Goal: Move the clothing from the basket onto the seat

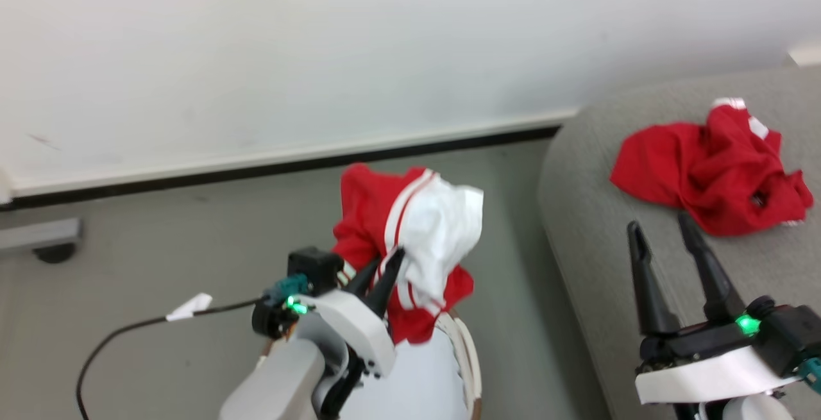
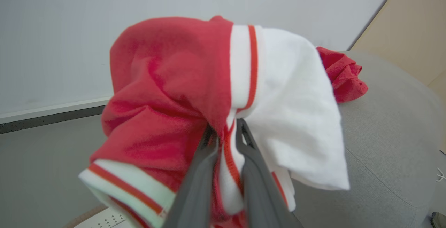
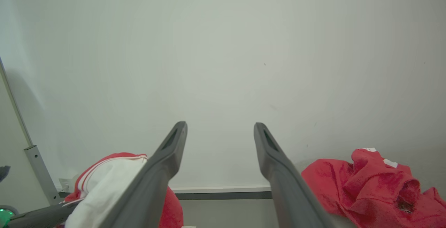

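The left tool (image 2: 224,128) is pressed together on a fold of the red-and-white striped fabric garment (image 2: 223,92), which is lifted clear of the oval white plastic basket (image 1: 470,351), off the left edge of the large grey upholstered sofa (image 1: 596,234). The right tool (image 1: 659,222) is spread and empty, over the sofa. A crumpled plain red garment (image 1: 705,170) lies on the sofa. Bare cushion is left beside it, so a rightward carry is judged needed.

The grey floor (image 1: 507,266) lay open between the white plastic basket (image 1: 466,345) and the grey fabric sofa (image 1: 596,247); a crumpled red garment (image 1: 699,163) occupied its far seat.
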